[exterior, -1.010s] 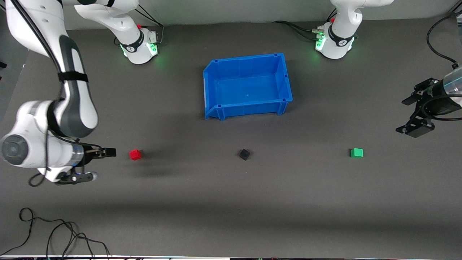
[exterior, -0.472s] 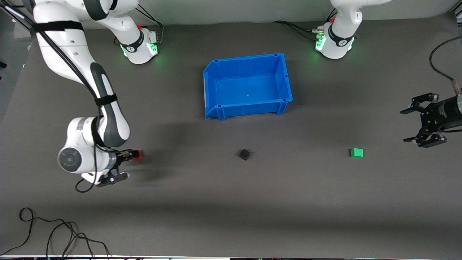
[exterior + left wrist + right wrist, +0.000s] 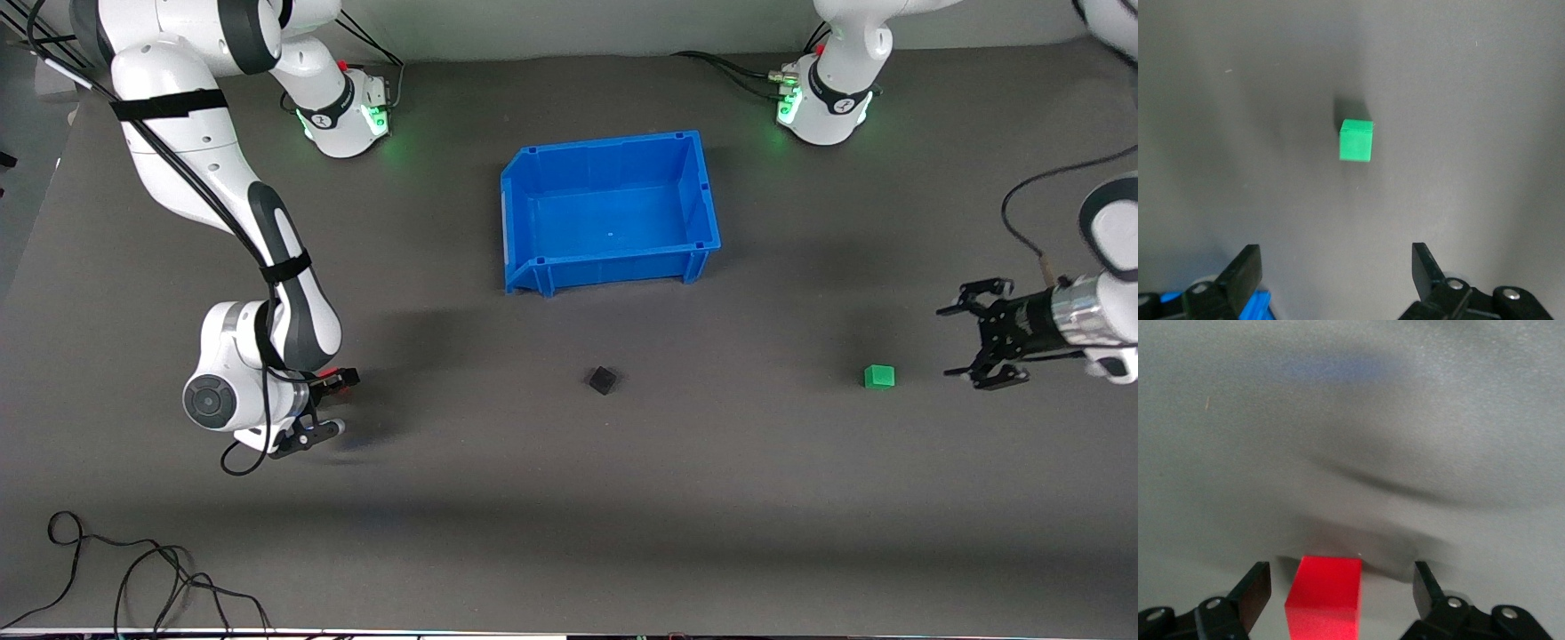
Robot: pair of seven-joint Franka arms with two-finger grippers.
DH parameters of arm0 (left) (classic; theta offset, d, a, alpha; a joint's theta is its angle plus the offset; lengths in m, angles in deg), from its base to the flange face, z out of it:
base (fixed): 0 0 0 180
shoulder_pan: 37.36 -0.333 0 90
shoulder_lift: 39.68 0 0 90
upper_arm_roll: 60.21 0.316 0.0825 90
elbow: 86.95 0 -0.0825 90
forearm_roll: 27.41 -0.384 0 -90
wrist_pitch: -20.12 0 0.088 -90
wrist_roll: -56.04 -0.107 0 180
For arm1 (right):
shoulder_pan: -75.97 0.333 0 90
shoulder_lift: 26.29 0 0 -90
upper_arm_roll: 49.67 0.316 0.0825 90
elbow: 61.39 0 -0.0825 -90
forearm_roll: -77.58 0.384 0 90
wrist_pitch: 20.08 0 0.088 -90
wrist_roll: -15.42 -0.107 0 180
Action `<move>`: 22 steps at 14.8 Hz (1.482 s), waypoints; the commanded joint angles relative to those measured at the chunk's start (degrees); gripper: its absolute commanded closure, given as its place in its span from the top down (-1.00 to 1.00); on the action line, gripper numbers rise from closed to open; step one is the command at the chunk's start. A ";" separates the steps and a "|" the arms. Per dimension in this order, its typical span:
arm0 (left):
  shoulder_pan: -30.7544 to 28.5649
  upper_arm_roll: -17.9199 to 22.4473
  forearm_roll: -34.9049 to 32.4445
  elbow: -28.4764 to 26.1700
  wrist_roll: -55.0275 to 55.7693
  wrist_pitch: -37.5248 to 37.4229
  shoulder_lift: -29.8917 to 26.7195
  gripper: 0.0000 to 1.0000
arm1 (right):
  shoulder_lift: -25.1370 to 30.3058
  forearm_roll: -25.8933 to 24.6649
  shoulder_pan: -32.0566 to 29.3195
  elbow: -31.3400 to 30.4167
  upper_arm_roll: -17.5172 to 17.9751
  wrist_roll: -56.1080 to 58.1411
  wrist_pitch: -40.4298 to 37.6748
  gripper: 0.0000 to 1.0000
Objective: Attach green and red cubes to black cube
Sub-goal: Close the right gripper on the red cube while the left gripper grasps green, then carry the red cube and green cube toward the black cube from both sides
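The red cube (image 3: pixel 1325 593) sits on the table between the open fingers of my right gripper (image 3: pixel 1341 580), apart from both. In the front view the right gripper (image 3: pixel 336 403) hides most of the red cube (image 3: pixel 331 371). The green cube (image 3: pixel 878 376) lies toward the left arm's end of the table. My left gripper (image 3: pixel 951 342) is open and empty well above the table, off to the side of it. In the left wrist view the green cube (image 3: pixel 1356 141) lies ahead of the open left gripper (image 3: pixel 1335 260). The black cube (image 3: pixel 602 380) sits alone between the two.
An empty blue bin (image 3: pixel 537 210) stands farther from the front camera than the black cube, mid-table. Loose black cables (image 3: pixel 133 578) lie at the table's near edge toward the right arm's end.
My right gripper has moved in over the red cube, which now sits between its fingers. My left gripper has come down and closer to the green cube. The cubes have not moved.
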 commanded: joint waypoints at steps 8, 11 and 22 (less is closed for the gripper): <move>-1.36 -0.73 10.50 -7.04 -15.35 14.93 8.63 1.00 | 0.51 1.57 0.32 -0.09 -0.03 1.47 -0.84 -0.61; -1.00 -1.08 11.82 -6.95 -16.41 18.27 10.92 1.00 | 0.77 1.57 0.49 0.60 -0.03 1.11 -3.20 -1.00; -1.00 -1.43 14.99 -6.78 -19.49 19.60 12.77 -0.60 | 4.21 1.49 3.38 10.28 -0.12 -35.65 -12.43 -1.00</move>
